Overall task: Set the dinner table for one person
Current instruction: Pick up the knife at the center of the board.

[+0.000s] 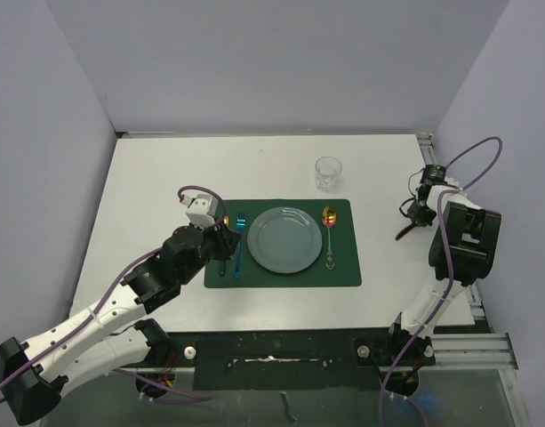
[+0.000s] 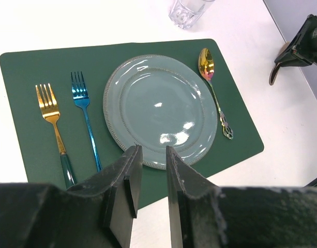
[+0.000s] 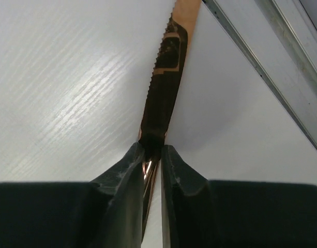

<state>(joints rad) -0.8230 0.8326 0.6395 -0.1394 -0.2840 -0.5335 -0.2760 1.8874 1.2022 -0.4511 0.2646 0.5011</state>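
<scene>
On the white dinner table [image 1: 165, 178] lies a dark green placemat [image 1: 343, 271] with a grey-blue plate [image 2: 158, 108] in its middle. Left of the plate lie a gold fork [image 2: 52, 119] and a blue fork [image 2: 86, 119]; an iridescent spoon [image 2: 212, 82] lies to its right. My left gripper [image 2: 154, 150] hovers over the mat's left side, open and holding nothing. Near the table's right edge, my right gripper [image 3: 152, 147] is shut on a copper-coloured serrated knife [image 3: 166, 77], whose blade points away over the tabletop.
A clear glass [image 1: 327, 173] stands on the table just beyond the placemat's far right corner. A metal rail [image 3: 267, 67] runs along the table's right edge close to the knife. Grey walls enclose the back and sides.
</scene>
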